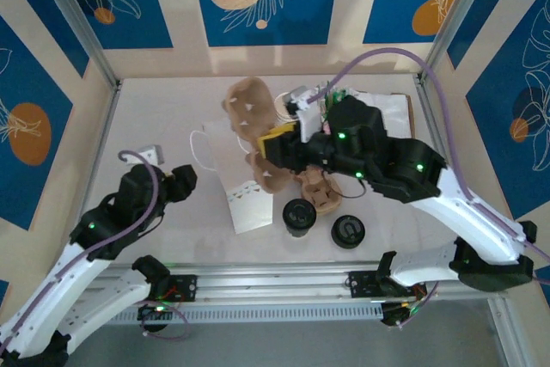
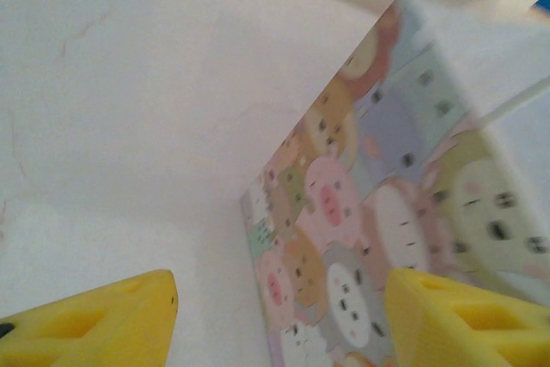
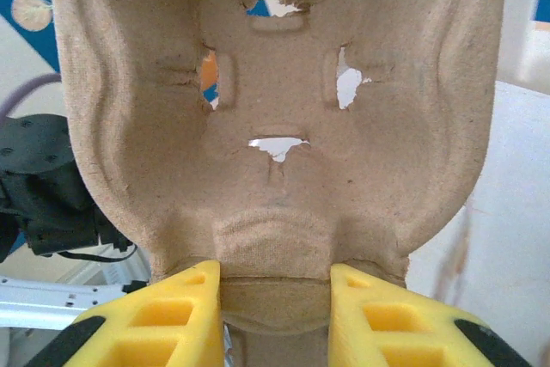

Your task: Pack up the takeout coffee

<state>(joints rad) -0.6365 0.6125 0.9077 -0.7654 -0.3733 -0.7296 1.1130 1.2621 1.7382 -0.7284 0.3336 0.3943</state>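
Observation:
The takeout coffee (image 1: 298, 215), a cup under a round black lid, stands on the table near the front, just below the right arm. My right gripper (image 1: 280, 143) (image 3: 275, 298) is shut on the narrow middle of a brown pulp cup carrier (image 1: 247, 107) (image 3: 275, 100), which is lifted and tilted so its underside with torn slots faces the wrist camera. My left gripper (image 1: 186, 180) (image 2: 279, 324) hovers open over the left edge of a white paper bag (image 1: 234, 180) printed with cartoon animals (image 2: 344, 229), with nothing between its yellow fingers (image 2: 94, 320).
A second round black lid (image 1: 348, 230) lies to the right of the coffee. More brown pulp (image 1: 316, 193) rests beside the bag. A small white camera mount sits on the left arm. A flat white sheet (image 1: 391, 113) lies at the back right. Metal frame posts (image 1: 94, 49) bound the table.

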